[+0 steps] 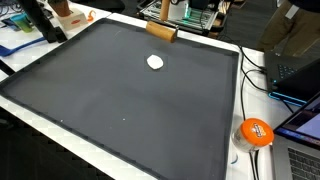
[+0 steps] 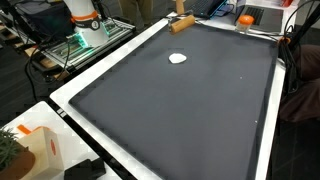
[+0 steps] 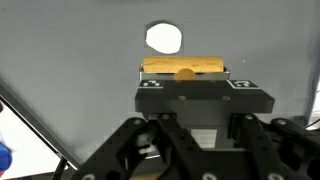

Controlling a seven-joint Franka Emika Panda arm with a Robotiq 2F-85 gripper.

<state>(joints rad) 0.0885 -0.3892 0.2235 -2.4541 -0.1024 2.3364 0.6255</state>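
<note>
Wrist view: wooden roller (image 3: 185, 68) between fingers (image 3: 148, 88)

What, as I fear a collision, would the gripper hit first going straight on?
Probably the dark mat under the wooden roller it holds; the white disc looks off that line, depth unclear.

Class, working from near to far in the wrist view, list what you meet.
fingers → wooden roller gripped between them → white disc lying on the dark mat
</note>
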